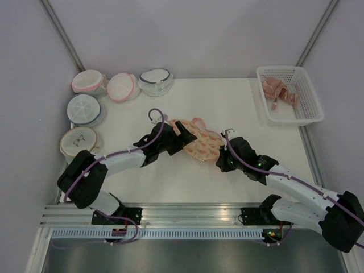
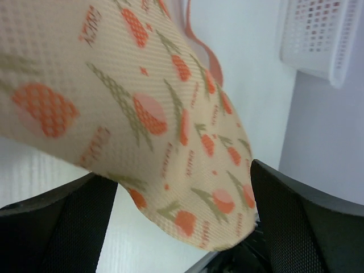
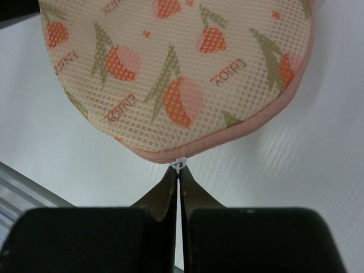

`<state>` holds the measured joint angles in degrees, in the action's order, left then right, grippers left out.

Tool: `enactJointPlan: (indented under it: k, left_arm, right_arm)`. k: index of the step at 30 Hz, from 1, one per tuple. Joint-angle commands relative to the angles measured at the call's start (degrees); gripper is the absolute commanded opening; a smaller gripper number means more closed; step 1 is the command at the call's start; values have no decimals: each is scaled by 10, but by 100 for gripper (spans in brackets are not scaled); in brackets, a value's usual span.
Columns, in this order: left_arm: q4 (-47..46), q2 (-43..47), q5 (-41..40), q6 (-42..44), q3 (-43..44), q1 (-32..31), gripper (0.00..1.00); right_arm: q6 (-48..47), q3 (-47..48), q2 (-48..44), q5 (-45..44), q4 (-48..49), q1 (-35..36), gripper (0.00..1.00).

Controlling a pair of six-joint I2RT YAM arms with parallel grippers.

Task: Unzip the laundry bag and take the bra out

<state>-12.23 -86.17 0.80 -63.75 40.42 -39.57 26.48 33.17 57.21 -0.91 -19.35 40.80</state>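
Note:
The laundry bag (image 1: 200, 143), cream-peach with an orange print and a pink zip edge, lies mid-table between both arms. My left gripper (image 1: 177, 133) is at its left end, and in the left wrist view that gripper (image 2: 182, 230) is open, its black fingers (image 2: 62, 227) wide apart around the bag (image 2: 142, 114). My right gripper (image 1: 223, 157) is at the bag's right end. In the right wrist view this gripper (image 3: 178, 174) is shut on the small white zip pull (image 3: 180, 164) at the bag's (image 3: 170, 68) pink edge. The bra is in the white basket.
A white basket (image 1: 311, 111) at the back right holds a peach-pink garment (image 1: 277, 94); the basket (image 2: 318, 34) also shows in the left wrist view. Several round white mesh bags (image 1: 122, 86) sit along the back left. Grey walls close in the table.

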Motion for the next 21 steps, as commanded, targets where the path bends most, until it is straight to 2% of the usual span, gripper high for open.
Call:
enactJointPlan:
  k: [1, 6, 12, 16, 18, 21]
  left_arm:
    - [27, 37, 30, 0, 25, -4, 100]
    - [108, 183, -2, -97, -71, -31, 100]
    - [169, 326, 34, -194, -180, -57, 100]
    - [158, 370, 28, -262, -231, -81, 100]
    - [108, 391, 9, -277, -261, -84, 99]
    - [19, 406, -28, -295, -294, -85, 100]
  right_arm:
    - [16, 1, 14, 2, 22, 9, 0]
    - [24, -2, 53, 22, 77, 24, 0]
    - [33, 11, 109, 99, 186, 30, 0]
    - [47, 23, 142, 167, 268, 44, 0]
    - [52, 28, 156, 215, 309, 52, 0]
    - [40, 43, 171, 247, 309, 69, 0]
